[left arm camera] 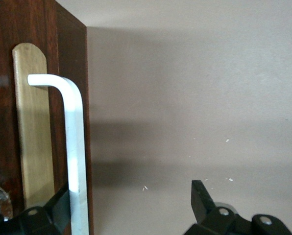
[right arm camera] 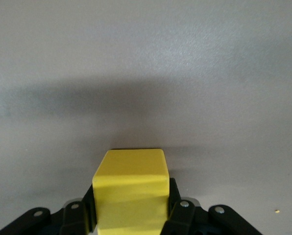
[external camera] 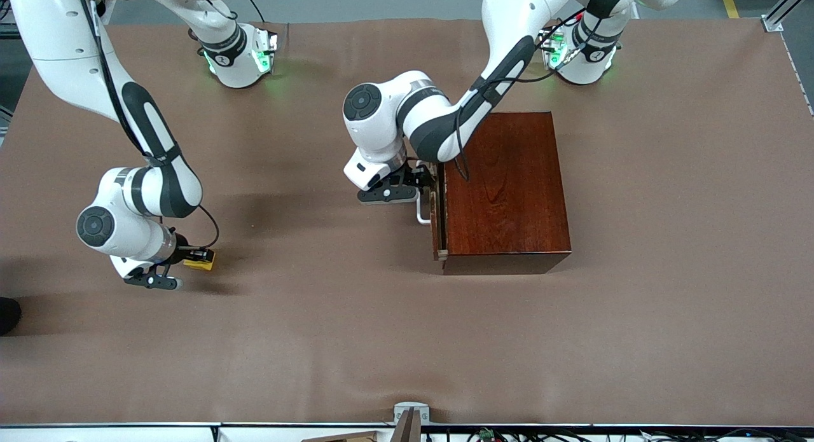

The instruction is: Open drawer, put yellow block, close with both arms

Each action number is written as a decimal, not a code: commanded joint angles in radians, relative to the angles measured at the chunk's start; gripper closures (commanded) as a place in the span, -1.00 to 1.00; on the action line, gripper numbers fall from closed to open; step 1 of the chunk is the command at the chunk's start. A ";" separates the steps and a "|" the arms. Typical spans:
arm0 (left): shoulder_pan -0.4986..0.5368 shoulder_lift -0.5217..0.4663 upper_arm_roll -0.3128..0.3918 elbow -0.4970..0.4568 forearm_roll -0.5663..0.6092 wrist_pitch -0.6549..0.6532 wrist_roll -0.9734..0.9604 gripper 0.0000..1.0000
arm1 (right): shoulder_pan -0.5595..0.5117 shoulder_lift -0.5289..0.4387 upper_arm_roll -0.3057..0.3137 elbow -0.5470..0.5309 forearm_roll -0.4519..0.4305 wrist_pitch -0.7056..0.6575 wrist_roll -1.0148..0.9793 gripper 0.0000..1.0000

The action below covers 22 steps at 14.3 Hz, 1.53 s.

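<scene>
The mahogany box [external camera: 509,187] stands toward the left arm's end of the table. Its drawer [external camera: 436,221] shows out by a thin crack, and its white bar handle [external camera: 421,213] faces the right arm's end. My left gripper [external camera: 426,180] is open at the handle's upper end. In the left wrist view the gripper [left arm camera: 131,208] has one finger [left arm camera: 58,210] between the handle [left arm camera: 75,147] and the drawer front [left arm camera: 4,98], the other finger [left arm camera: 202,198] apart. My right gripper [external camera: 194,259] is shut on the yellow block [external camera: 202,260], low over the table near the right arm's end. The block [right arm camera: 130,171] fills the jaws of the right gripper [right arm camera: 130,198].
A brown mat [external camera: 318,327] covers the table. A metal bracket [external camera: 410,411] sits at the table's edge nearest the front camera. The arms' bases [external camera: 241,60] stand at the top of the front view.
</scene>
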<state>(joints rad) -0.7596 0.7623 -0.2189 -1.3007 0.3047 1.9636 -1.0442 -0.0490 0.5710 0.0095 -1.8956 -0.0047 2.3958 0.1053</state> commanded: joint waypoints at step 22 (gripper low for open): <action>-0.063 0.055 -0.026 0.046 -0.078 0.317 -0.013 -1.00 | -0.009 -0.016 0.024 0.440 0.000 -0.484 -0.717 1.00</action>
<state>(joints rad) -0.7919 0.7834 -0.2350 -1.2936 0.2466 2.2251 -1.0411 -0.0490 0.5557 0.0222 -1.4777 -0.0054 1.9346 -0.5465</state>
